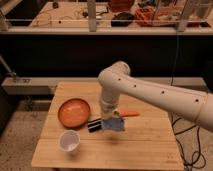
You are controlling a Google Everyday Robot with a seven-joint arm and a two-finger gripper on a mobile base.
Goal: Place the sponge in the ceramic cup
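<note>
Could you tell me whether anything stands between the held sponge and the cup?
The gripper, shut on the sponge, is right of the cup. A black bar lies on the table between them, just left of the sponge; carried high, the sponge should clear it. The bowl sits aside.
</note>
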